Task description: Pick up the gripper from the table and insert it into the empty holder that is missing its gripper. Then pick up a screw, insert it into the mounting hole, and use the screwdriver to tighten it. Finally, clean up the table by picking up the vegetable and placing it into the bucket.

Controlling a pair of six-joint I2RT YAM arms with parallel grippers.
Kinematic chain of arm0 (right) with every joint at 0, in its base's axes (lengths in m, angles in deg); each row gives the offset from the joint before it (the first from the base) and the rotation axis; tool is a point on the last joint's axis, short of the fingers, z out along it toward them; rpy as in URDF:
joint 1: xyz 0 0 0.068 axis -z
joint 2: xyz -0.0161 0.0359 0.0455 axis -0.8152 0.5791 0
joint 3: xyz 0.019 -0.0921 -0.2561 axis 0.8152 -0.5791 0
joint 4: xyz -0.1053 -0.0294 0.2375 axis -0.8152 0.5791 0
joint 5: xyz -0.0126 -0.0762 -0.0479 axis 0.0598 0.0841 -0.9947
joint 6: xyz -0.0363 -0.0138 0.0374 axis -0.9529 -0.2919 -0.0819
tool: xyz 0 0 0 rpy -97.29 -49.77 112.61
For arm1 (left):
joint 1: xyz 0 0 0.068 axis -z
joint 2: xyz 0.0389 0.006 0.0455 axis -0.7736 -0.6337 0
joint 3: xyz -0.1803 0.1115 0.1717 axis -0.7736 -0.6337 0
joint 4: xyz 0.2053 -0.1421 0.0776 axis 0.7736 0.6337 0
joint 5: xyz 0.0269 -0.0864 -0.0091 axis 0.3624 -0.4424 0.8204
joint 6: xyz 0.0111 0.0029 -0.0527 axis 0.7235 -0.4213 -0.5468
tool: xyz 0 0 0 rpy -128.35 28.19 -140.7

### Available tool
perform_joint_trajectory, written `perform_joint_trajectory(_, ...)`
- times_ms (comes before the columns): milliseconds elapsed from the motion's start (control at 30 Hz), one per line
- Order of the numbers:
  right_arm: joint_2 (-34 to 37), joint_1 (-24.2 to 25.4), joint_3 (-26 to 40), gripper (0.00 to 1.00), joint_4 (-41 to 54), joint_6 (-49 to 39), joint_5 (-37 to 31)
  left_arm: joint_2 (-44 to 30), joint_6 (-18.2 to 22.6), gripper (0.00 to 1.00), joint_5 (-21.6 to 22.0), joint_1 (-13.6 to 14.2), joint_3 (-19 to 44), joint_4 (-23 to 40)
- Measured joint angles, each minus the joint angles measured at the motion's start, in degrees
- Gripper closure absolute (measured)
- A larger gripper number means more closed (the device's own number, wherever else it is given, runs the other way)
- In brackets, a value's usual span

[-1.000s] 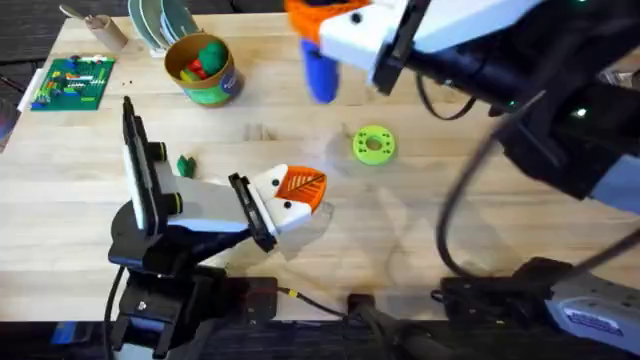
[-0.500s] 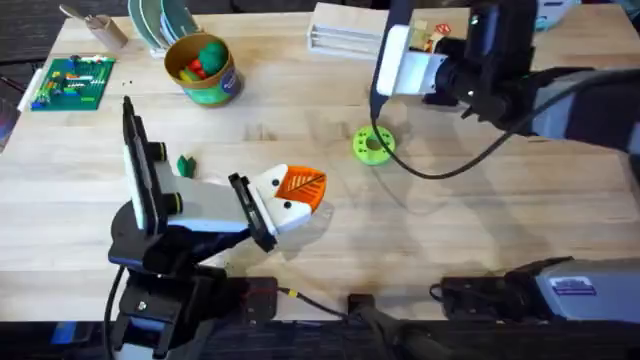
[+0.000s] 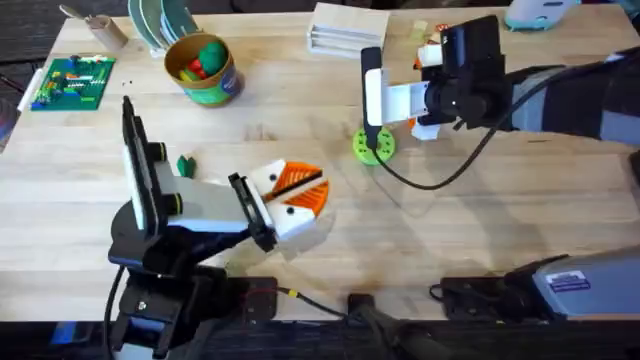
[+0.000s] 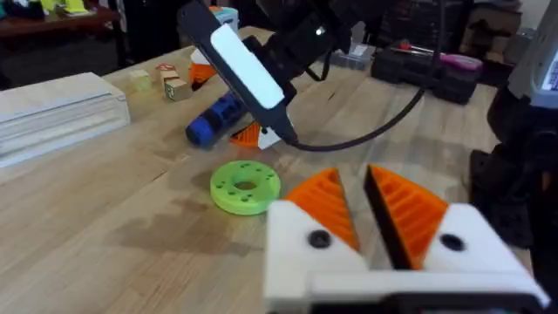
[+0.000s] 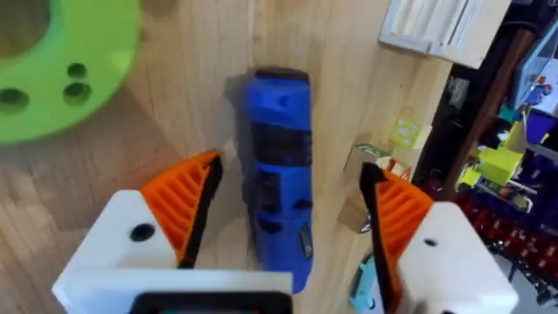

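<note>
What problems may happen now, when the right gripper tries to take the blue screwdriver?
1. The right gripper is open around the screwdriver, which lies flat on the table. A round body may roll or slip when the fingers close.
2. The green disc lies close beside the screwdriver, so a finger could push it.
3. Small blocks lie near the other finger and might be knocked.

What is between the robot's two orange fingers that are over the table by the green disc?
The blue screwdriver lies on the table between the right gripper's open fingers, not pinched. The right wrist view shows it, with the green disc beside.
</note>
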Motion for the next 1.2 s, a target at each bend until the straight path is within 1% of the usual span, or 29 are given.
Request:
perform_joint_trajectory(100, -0.24, -0.49, -0.02, 0.027, 0.38, 1.15, -0.41, 0.00, 0.00, 0.362, 0.02, 0.00, 0.00, 0.01)
perform_joint_trajectory(133, -0.46, -0.75, -0.02, 0.026, 0.70, 2.07, -0.53, 0.02, 0.02, 0.252, 0.02, 0.00, 0.00, 0.02)
perform_joint_trajectory(167, -0.82, -1.05, -0.11, 0.026, 1.12, 3.22, -0.51, 0.00, -0.07, 0.192, 0.00, 0.00, 0.00, 0.02)
perform_joint_trajectory(200, -1.37, -1.41, -0.28, 0.026, 1.54, 4.77, -0.51, 0.00, -0.05, 0.165, 0.00, 0.00, 0.00, 0.03)
perform_joint_trajectory(233, -2.14, -1.78, -0.55, 0.026, 1.83, 6.70, -0.51, 0.00, -0.02, 0.159, 0.00, 0.00, 0.00, 0.02)
perform_joint_trajectory(267, -2.90, -2.03, -0.68, 0.026, 2.04, 8.35, -0.51, 0.01, -0.22, 0.198, -0.01, 0.00, 0.00, 0.05)
perform_joint_trajectory(400, -8.37, -2.50, -0.85, 0.026, 2.07, 19.26, -0.33, 0.01, -0.19, 0.835, 0.00, 0.00, 0.00, 0.15)
perform_joint_trajectory(433, -9.86, -2.50, -0.85, 0.026, 2.00, 21.92, -0.33, 0.00, 0.02, 0.953, 0.00, 0.00, 0.00, 0.13)
perform_joint_trajectory(467, -11.67, -2.50, -0.85, 0.027, 1.97, 25.20, -0.28, 0.00, -0.01, 0.986, -0.02, 0.00, 0.00, 0.11)
perform_joint_trajectory(500, -13.41, -2.50, -0.85, 0.026, 1.91, 28.47, -0.24, 0.00, 0.20, 0.965, 0.01, 0.00, 0.00, 0.13)
perform_joint_trajectory(533, -14.87, -2.50, -0.85, 0.026, 1.90, 31.28, -0.09, 0.00, 0.14, 0.795, 0.00, 0.00, 0.00, 0.11)
perform_joint_trajectory(633, -19.03, -2.50, -0.85, 0.026, 1.89, 40.38, 0.13, 0.00, 0.18, 0.330, 0.02, 0.00, 0.00, 0.17)
perform_joint_trajectory(667, -20.19, -2.50, -0.85, 0.026, 1.89, 43.67, 0.15, 0.00, 0.18, 0.157, 0.00, 0.00, 0.00, 0.18)
perform_joint_trajectory(700, -21.15, -2.50, -0.85, 0.026, 1.91, 46.76, 0.16, 0.00, -0.02, 0.050, 0.00, 0.00, 0.00, 0.19)
perform_joint_trajectory(733, -23.44, -3.29, -0.85, 0.026, 1.75, 58.74, 0.16, 0.00, 0.00, 0.009, 0.00, 0.00, 0.00, 0.18)
perform_joint_trajectory(833, -23.56, -4.80, -0.85, 0.026, 1.66, 65.07, 0.19, 0.00, -0.01, 0.008, 0.30, 0.00, 0.00, 0.15)
perform_joint_trajectory(900, -23.54, -5.97, -0.85, 0.026, 1.63, 67.80, 0.33, 0.00, -0.03, 0.008, 1.40, 0.00, 0.00, 0.15)
perform_joint_trajectory(1000, -23.56, -7.58, -0.85, 0.025, 1.61, 70.25, 0.37, 0.00, -1.74, 0.006, 5.24, 0.00, 0.76, 1.37)
perform_joint_trajectory(1033, -23.55, -8.01, -0.85, 0.026, 1.54, 70.82, 0.39, 0.00, -2.47, 0.007, 7.17, 0.00, 2.01, 3.68)
perform_joint_trajectory(1100, -23.54, -8.54, -0.85, 0.026, 1.39, 71.48, 0.46, 0.00, -3.52, 0.008, 11.66, 0.00, 5.60, 10.26)
perform_joint_trajectory(1167, -23.55, -8.72, -0.85, 0.026, 1.09, 72.01, 0.54, -0.04, -4.31, 0.008, 17.18, 0.00, 11.26, 18.43)
perform_joint_trajectory(1200, -23.54, -8.72, -0.85, 0.026, 0.64, 72.26, 0.56, -0.20, -4.68, 0.008, 20.51, 0.00, 15.14, 23.47)
